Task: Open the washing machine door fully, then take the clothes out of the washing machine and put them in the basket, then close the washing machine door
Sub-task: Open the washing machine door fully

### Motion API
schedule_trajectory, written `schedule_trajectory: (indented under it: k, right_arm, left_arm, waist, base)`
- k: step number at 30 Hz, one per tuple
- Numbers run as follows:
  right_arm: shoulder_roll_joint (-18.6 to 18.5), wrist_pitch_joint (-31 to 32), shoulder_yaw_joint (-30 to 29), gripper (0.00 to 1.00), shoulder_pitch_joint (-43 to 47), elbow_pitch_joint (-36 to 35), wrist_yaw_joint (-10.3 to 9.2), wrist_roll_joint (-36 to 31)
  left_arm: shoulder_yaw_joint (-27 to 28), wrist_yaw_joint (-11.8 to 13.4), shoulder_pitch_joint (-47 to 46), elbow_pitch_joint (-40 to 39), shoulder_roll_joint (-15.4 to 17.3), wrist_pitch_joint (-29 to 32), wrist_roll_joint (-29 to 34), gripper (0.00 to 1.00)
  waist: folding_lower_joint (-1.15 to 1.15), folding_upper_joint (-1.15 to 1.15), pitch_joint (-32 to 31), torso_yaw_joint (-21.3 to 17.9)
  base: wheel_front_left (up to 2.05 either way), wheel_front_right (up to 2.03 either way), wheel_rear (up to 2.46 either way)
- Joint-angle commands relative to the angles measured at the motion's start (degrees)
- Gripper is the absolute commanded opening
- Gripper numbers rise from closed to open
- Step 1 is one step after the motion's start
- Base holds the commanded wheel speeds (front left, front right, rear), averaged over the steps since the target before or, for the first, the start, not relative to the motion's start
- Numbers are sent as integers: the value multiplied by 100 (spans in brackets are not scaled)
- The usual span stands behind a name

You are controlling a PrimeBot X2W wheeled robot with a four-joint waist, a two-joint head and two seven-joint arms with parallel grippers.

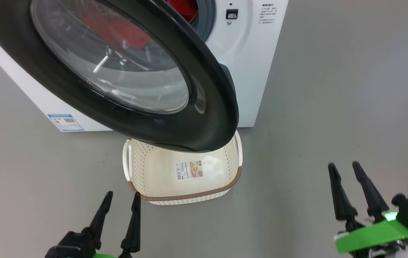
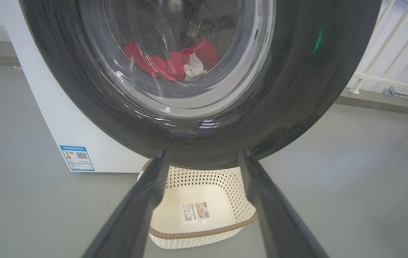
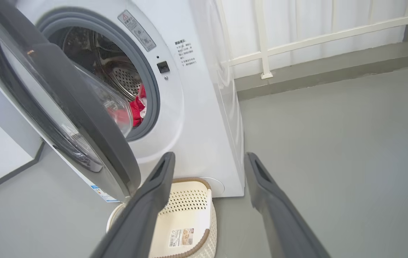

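The washing machine door (image 1: pixel 204 107) with its black rim and glass bowl stands partly open, swung out over the basket (image 1: pixel 186 193). The white washing machine (image 1: pixel 257 71) stands behind it. Red clothes (image 2: pixel 168 64) with a small white piece lie in the drum, seen through the glass and through the port gap (image 3: pixel 137 107). The cream basket (image 2: pixel 204 233) (image 3: pixel 189 222) sits on the floor below the door, with nothing in it but a sticker. My left gripper (image 1: pixel 121 200) is open near the basket's front left. My right gripper (image 1: pixel 344 170) is open, well to the basket's right.
Grey floor (image 1: pixel 351 89) stretches to the right of the machine. A white railing (image 3: pixel 315 39) and wall run behind. A blue label (image 1: pixel 64 122) marks the machine's lower front.
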Motion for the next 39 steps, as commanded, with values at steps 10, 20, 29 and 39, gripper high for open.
schedule_trajectory:
  k: [10,20,29,39]
  right_arm:
    - [-309,-52,824,0,-1151,-603,42,2059]
    - [-762,104,1506,0,-2309,-616,42,5354]
    - [-984,1835,1460,0,-2905,-286,42,6927]
    - [-973,3926,1120,0,-3597,623,42,7413]
  left_arm:
    - [64,49,-221,-168,51,-52,-46,100]
    - [-104,71,-331,-182,51,-52,-115,100]
    - [-267,87,-454,-177,51,-52,-188,100]
    - [-544,149,-590,-187,51,-52,-341,100]
  waist:
    - [0,0,99,133]
    - [0,0,294,341]
    - [0,0,475,559]
    - [0,0,655,832]
  base:
    - [0,0,0]
    - [0,0,0]
    - [0,0,0]
    - [0,0,0]
